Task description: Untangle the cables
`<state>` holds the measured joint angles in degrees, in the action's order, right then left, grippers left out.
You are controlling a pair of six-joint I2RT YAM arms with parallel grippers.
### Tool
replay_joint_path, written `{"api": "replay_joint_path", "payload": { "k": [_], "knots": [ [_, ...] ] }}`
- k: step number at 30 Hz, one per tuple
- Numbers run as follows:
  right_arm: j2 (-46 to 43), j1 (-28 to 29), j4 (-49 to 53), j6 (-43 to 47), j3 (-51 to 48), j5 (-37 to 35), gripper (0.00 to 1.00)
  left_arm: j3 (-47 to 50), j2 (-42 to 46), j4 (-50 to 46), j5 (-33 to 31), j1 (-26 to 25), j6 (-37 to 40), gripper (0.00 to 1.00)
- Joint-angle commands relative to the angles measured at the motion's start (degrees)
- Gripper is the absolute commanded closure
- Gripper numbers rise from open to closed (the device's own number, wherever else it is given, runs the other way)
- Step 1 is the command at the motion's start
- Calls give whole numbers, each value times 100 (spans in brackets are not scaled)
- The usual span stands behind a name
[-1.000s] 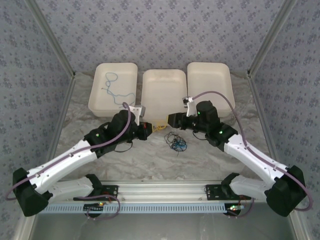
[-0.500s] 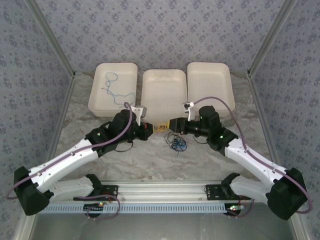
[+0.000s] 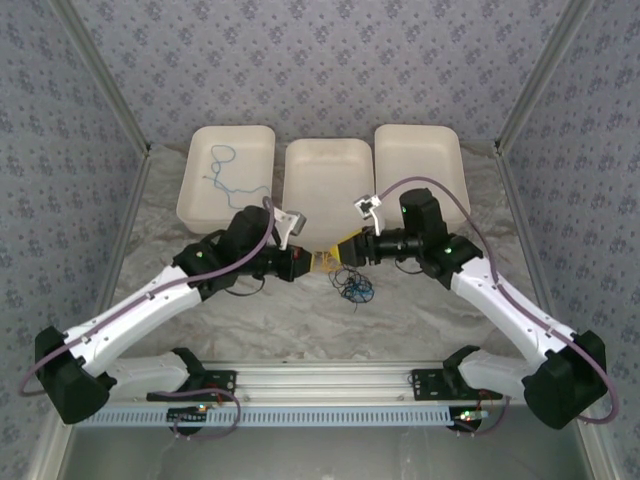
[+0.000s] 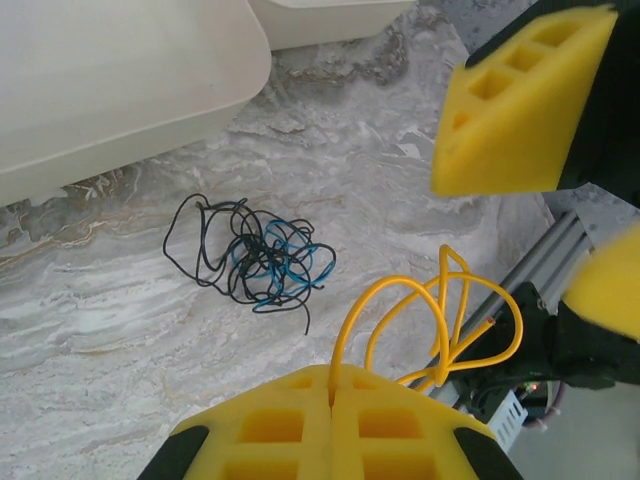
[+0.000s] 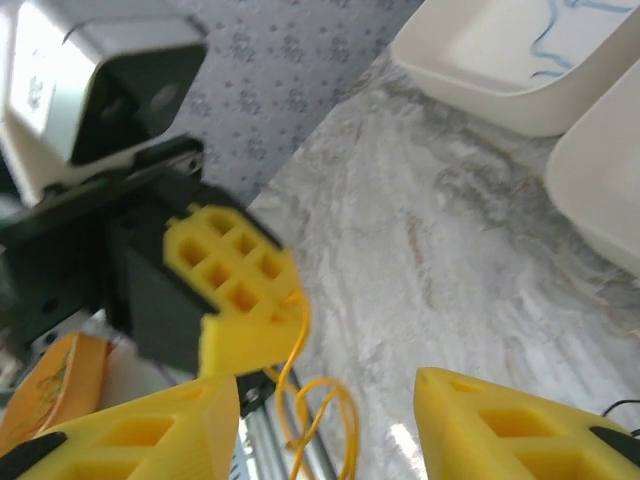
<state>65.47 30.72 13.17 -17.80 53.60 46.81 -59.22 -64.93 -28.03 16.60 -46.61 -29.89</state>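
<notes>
Left claw [image 4: 330, 395] clamps shut on a yellow cable [image 4: 445, 310] looping just ahead of it, toward the right claw [image 5: 325, 425], whose jaws stand apart. A black-and-blue tangle [image 4: 255, 255] lies beneath both.

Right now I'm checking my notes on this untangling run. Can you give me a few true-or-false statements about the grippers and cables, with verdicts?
1. The left gripper is shut on the yellow cable. True.
2. The right gripper is clamped on the yellow cable. False: its jaws stand open and it holds nothing.
3. The black and blue tangle lies inside a tray. False: it lies on the marble-patterned table.
4. A blue cable lies in the left tray. True.
</notes>
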Motion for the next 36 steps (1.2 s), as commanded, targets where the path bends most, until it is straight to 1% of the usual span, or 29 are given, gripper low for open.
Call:
{"api": "replay_joint_path", "payload": {
  "k": [1,4,9,13,18,20,25,30,36],
  "knots": [
    [-52,-45,758,776,203,811,44,-176,40,-369,832,164,484,100],
    [27,-83,787,882,239,1004,45,-236,-76,-530,947,194,645,100],
    [415,-88,882,1100,424,910,47,-263,-125,-537,1021,252,704,100],
    [704,-80,926,1196,604,996,49,-266,-133,-509,1029,301,704,100],
    [843,-5,832,1165,629,1076,56,-248,-142,-449,1021,360,670,100],
    [859,17,798,1143,605,1059,62,-231,-152,-420,1024,374,669,100],
    [903,20,634,1032,548,1080,67,-247,-186,-404,1036,399,660,100],
    [985,63,552,960,557,1079,67,-248,-224,-363,1029,404,640,100],
    [1054,92,457,901,517,1070,71,-221,-207,-336,979,400,616,100]
  ]
}}
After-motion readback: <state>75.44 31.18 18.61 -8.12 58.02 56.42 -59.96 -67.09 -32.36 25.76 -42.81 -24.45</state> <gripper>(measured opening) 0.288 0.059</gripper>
